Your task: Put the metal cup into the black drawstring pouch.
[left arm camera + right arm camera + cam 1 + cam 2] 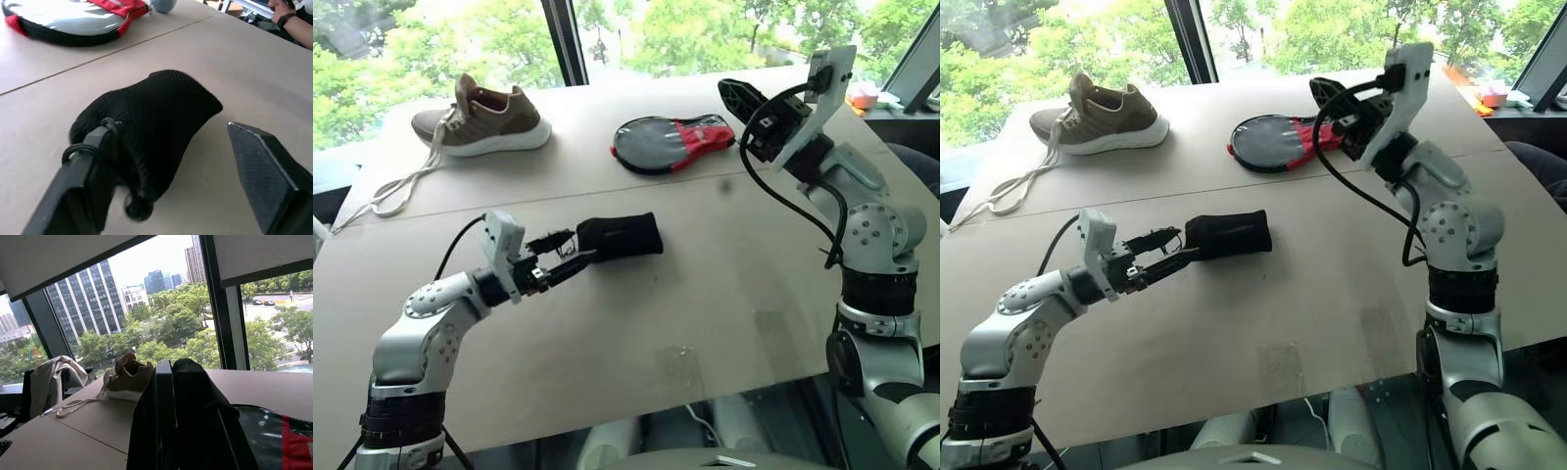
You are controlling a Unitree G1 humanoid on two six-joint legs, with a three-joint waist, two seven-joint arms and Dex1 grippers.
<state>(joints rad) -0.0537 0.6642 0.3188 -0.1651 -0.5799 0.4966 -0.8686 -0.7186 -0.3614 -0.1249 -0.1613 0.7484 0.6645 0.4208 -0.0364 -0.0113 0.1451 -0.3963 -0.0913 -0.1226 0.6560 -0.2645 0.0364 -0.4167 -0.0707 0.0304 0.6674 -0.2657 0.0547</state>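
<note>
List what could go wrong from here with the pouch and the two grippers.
1. The black drawstring pouch lies on its side on the table, bulging; whatever fills it might slide out of the end.
2. The left gripper stands open with one finger against the pouch's cord end; the drawstring may snag on it as it pulls away.
3. The right gripper, shut, is raised above the paddle case; lowering carelessly could hit it.

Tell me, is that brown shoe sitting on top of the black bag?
No. The brown shoe rests at the far side of the table, well apart from the black bag lying nearer the robot.
</note>
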